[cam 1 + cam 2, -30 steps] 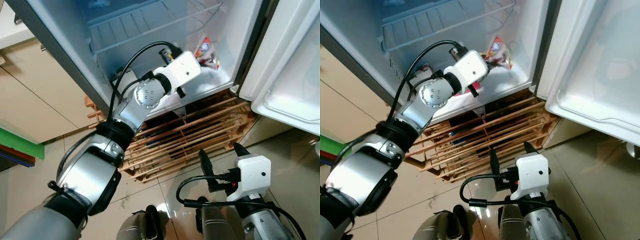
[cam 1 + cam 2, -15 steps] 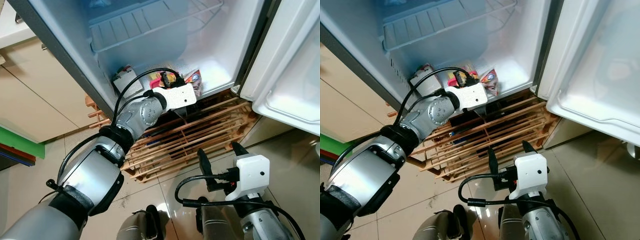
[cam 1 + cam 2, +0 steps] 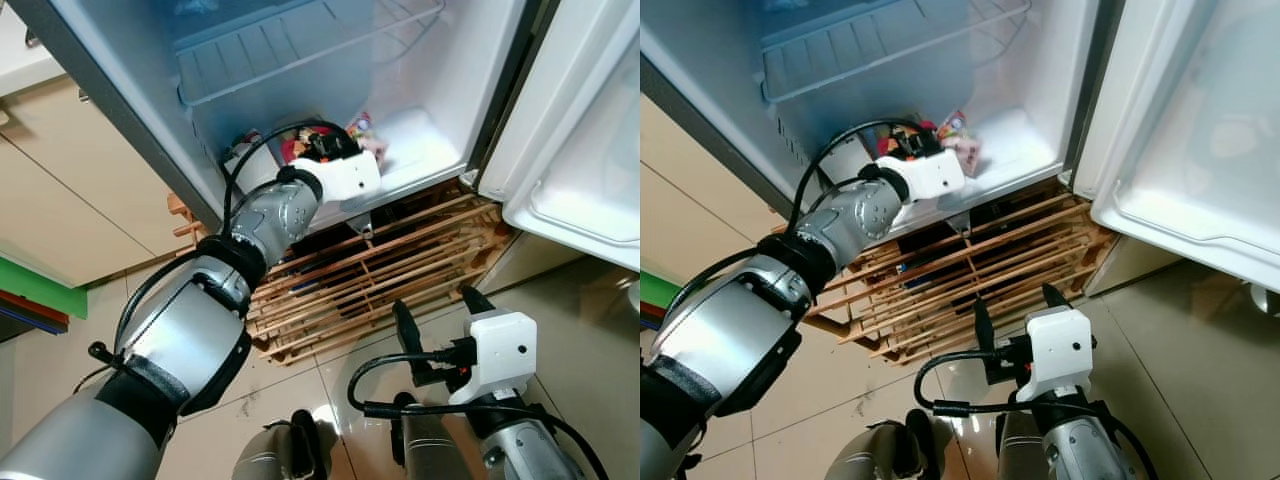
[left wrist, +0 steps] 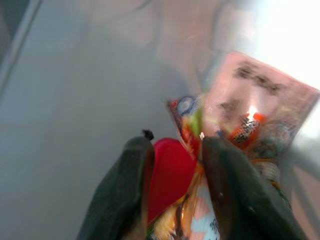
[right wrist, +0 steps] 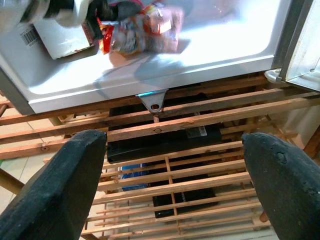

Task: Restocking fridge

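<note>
My left arm (image 3: 285,205) reaches into the bottom of the open fridge. Its gripper (image 4: 172,175) is shut on a colourful snack packet (image 4: 250,125), red and pink with a printed label. The packet (image 3: 962,138) is low over the white fridge floor (image 3: 425,150), next to a white carton (image 3: 243,163) at the back left. My right gripper (image 3: 440,315) hangs open and holds nothing, low in front of the fridge above the tiled floor. In the right wrist view its two black fingers (image 5: 62,185) stand wide apart, with the packet (image 5: 145,22) beyond them.
A wire shelf (image 3: 280,50) spans the fridge above the packet. The fridge door (image 3: 580,150) stands open on the right. A wooden slatted rack (image 3: 400,265) lies under the fridge. Beige cabinets (image 3: 60,210) are on the left.
My left gripper has brought the packet down a little, and back toward the white carton. The right arm has barely moved.
</note>
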Controlling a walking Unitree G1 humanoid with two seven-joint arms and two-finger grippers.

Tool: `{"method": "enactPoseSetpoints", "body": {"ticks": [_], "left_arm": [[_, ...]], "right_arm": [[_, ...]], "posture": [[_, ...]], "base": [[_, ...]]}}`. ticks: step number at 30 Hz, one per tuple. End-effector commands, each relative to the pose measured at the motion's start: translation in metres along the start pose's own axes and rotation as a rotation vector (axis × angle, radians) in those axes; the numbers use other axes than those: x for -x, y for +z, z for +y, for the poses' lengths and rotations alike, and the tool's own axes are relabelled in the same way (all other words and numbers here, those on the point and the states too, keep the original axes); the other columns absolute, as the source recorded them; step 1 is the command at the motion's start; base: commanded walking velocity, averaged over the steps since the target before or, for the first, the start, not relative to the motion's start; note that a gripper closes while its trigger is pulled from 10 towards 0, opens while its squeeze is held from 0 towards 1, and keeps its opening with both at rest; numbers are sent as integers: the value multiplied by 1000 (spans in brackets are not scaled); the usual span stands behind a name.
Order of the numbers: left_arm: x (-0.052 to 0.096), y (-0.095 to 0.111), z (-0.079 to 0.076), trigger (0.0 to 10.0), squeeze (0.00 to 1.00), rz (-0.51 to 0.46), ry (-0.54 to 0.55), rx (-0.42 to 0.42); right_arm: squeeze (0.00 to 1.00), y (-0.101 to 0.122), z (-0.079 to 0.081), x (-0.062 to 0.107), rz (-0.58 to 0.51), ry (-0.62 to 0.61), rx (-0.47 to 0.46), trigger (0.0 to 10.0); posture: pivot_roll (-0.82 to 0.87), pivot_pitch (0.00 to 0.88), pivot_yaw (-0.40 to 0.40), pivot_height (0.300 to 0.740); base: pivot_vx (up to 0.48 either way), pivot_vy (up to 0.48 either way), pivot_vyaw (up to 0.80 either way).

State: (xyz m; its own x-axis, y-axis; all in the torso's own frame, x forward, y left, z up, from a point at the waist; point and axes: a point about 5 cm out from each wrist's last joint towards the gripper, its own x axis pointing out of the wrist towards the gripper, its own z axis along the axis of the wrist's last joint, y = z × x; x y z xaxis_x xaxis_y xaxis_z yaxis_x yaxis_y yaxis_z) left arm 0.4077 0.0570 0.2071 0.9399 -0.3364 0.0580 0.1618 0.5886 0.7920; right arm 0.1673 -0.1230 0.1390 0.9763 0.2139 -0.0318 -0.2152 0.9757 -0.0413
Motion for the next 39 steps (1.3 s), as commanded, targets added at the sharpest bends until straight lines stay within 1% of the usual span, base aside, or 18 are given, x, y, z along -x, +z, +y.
{"method": "enactPoseSetpoints", "body": {"ticks": [1, 2, 5, 9, 10, 11, 12, 16, 17, 20, 21, 23, 29, 30, 32, 34, 37, 39], "left_arm": [[0, -8, 2, 10000, 1000, 81, 15, 184], [0, -7, 0, 10000, 1000, 88, 19, 224], [0, -5, -1, 10000, 1000, 83, 22, 219], [-2, 8, -5, 10000, 1000, -11, 4, 147], [-2, 13, -5, 10000, 467, -49, -21, 158], [-2, 13, -5, 10000, 467, -49, -21, 158], [-2, 14, -5, 10000, 0, -62, -30, 165], [2, 21, -7, 10000, 0, -171, -129, 303], [2, 21, -7, 10000, 0, -171, -129, 303], [11, 15, -1, 10000, 0, -197, -170, 550], [11, 15, -1, 10000, 0, -197, -170, 550], [27, 12, -2, 10000, 0, -235, -206, 636], [74, -5, -14, 10000, 0, -226, -279, 744], [74, -5, -14, 10000, 0, -226, -279, 744], [97, -1, -20, 10000, 0, -212, -313, 801], [100, 0, -21, 10000, 0, -210, -317, 809], [128, -10, -26, 10000, 0, -148, -295, 856], [131, -16, -27, 10000, 0, -116, -268, 861]], "right_arm": [[0, 2, 3, 3, -2, 10, -7, 10000], [0, 2, 4, 3, -2, 12, -7, 10000], [0, 2, 4, 3, -2, 14, -7, 10000], [0, 3, 4, 2, -4, 13, -4, 10000], [0, 3, 4, 2, -5, 9, -3, 10000], [0, 3, 4, 2, -5, 9, -3, 10000], [0, 3, 4, 2, -6, 8, -3, 10000], [0, 1, 1, -2, -13, 0, 0, 10000], [0, 1, 1, -2, -13, 0, 0, 10000], [0, 0, -3, -8, -24, 0, 7, 10000], [0, 0, -3, -8, -24, 0, 7, 10000], [0, 1, -4, -14, -37, 12, 13, 10000], [0, 0, -17, -30, -59, -11, 9, 10000], [0, 0, -17, -30, -59, -11, 9, 10000], [0, -11, -27, -41, -40, -41, -37, 10000], [0, -13, -28, -47, -42, -32, -31, 10000], [0, -13, -38, -64, -67, -34, -16, 10000], [0, -15, -42, -67, -63, -48, -22, 10000]], "posture": [[-296, 282, 176, 740], [-296, 282, 176, 740], [-296, 282, 176, 740], [-299, 282, 178, 740], [-299, 281, 180, 740], [-299, 281, 180, 740], [-299, 278, 181, 740], [-279, 257, 196, 740], [-279, 257, 196, 740], [-255, 219, 197, 740], [-255, 219, 197, 740], [-242, 185, 192, 740], [-210, 95, 168, 740], [-210, 95, 168, 740], [-169, 41, 144, 740], [-153, 15, 136, 740], [-123, 0, 108, 740], [-105, 0, 92, 740]], "base": [[0, 0, 0], [0, 0, 0], [0, 0, 0], [0, 0, 0], [0, 0, 0], [0, 0, 0], [0, 0, 0], [0, 0, 0], [0, 0, 0], [0, 0, 0], [0, 0, 0], [0, 0, 0], [0, 0, 0], [0, 0, 0], [0, 0, 0], [0, 0, 0], [0, 0, 0], [0, 0, 0]]}}
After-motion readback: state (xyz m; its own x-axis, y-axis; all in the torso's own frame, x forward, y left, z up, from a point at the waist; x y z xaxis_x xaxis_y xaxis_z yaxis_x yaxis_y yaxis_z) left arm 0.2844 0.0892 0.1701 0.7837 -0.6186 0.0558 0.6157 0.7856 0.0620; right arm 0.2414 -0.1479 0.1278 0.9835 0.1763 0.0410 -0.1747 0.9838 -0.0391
